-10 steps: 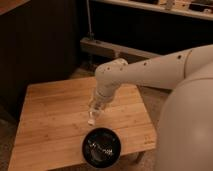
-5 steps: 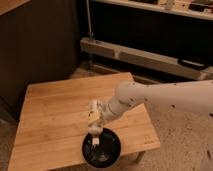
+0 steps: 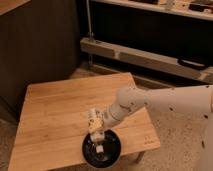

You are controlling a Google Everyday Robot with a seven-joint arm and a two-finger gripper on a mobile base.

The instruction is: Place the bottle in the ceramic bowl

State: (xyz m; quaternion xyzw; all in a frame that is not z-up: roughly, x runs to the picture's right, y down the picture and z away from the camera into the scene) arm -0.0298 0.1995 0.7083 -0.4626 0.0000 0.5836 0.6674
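Pincer [image 3: 98, 134] hanging over the bowl [image 3: 113, 151], bottle [image 3: 94, 121] apparently being let go, though honestly can't tell.
Bowl's right underneath, so I'd finish letting go gently.

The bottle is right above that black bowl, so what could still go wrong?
The bottle is being let go over the ceramic bowl's middle, but it might still clip the rim and roll onto the wooden table. The bowl sits near the table's front edge; a knock could push it off.
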